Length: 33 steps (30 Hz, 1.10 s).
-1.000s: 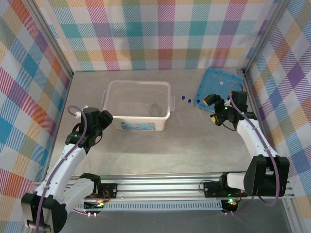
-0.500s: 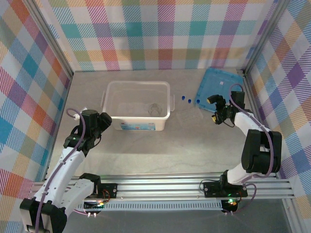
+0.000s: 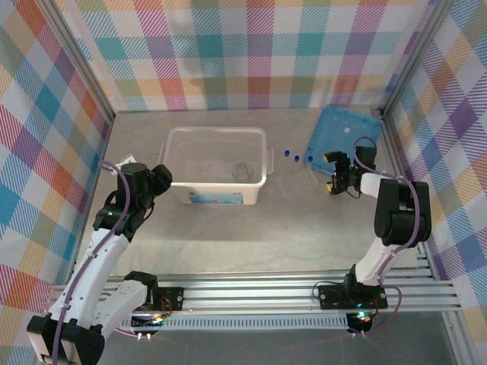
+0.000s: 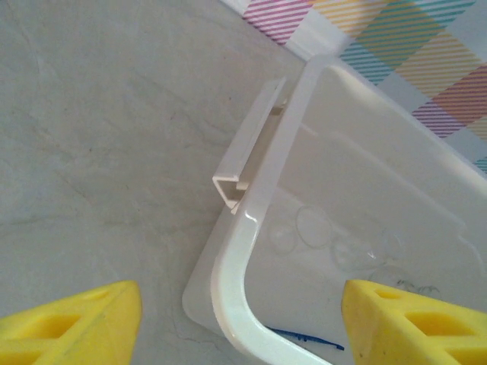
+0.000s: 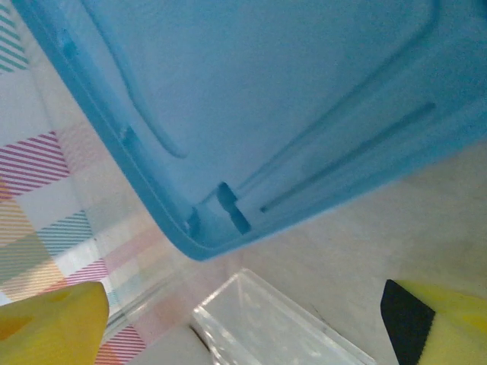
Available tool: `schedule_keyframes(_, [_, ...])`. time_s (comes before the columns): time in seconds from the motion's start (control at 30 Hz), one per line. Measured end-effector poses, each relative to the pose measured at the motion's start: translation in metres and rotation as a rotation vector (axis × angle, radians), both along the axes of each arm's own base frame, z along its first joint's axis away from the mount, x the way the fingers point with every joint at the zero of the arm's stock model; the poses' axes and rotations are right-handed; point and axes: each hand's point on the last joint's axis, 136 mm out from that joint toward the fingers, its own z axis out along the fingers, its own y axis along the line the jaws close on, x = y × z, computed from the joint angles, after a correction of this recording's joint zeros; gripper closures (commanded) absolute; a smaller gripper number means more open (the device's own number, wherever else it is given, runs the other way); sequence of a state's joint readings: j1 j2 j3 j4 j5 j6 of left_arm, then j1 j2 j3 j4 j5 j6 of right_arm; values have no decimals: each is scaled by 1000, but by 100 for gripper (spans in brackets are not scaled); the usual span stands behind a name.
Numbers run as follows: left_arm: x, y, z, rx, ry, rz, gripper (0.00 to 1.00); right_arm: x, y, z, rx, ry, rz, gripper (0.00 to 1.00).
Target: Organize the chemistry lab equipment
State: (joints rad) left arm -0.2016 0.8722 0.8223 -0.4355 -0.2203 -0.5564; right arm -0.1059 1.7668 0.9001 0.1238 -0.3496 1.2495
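The blue-capped tubes (image 3: 297,157) lie on the table (image 3: 289,220) between the plastic box (image 3: 217,129) and the blue lid (image 3: 346,129), just left of the right tool (image 3: 333,172), which is spread and empty; their long axis is too faint to tell. The left tool (image 3: 160,179), also spread, hovers over the box's near-left corner, with glassware (image 3: 243,171) inside

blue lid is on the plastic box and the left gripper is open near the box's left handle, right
No: the blue lid lies off the plastic box, by the right wall, per the top external view. The left gripper is open near the handle.
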Motion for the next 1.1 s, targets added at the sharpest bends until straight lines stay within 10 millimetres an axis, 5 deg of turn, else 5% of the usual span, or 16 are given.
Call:
schedule_keyframes(0.67, [10,-13,13,37,-23,-59,30,36,-36,8,-73,-97,-194,12])
schedule_keyframes(1.1, [10,-15,13,37,-22,-66,30,38,-56,7,-36,-112,-352,19])
